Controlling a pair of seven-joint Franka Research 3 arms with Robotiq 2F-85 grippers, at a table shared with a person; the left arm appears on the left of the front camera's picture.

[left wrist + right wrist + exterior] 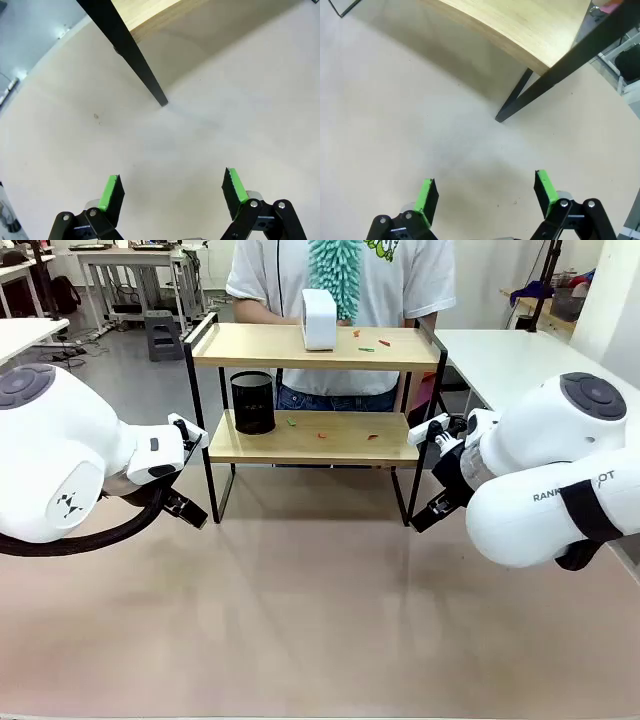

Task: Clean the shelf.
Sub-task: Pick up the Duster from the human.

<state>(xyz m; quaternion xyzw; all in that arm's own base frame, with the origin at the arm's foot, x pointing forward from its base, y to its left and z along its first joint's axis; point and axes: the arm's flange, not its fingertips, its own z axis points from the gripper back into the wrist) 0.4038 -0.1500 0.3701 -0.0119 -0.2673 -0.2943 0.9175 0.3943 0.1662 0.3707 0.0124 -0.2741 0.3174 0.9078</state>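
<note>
**Open-handed arms flank a littered shelf**

Nearest the lens, the left gripper [188, 506] and right gripper [432, 508] hang low over the table [320, 620], both released, jaws spread wide with nothing between the green pads [111, 192]. Each wrist view looks at a black leg [135, 55] of the shelf [260, 345], which stands mid-table, just beyond the two grippers and in front of the person.

Small orange and green scraps [383, 342] lie on the top board beside a white box [319, 318]. More scraps lie on the lower board near a black mesh cup [252, 402]. Cleaning has apparently not begun. To do it well, the bits likely need sweeping toward one edge without toppling the box or cup, and a gripper reaching into the lower tier should keep clear of the thin frame. The person holds a teal duster [335, 275] at chest height, perhaps to hand over.

The tabletop is smooth, matte beige and bare around the legs. Beyond it are grey floor and white tables [520, 360].
</note>
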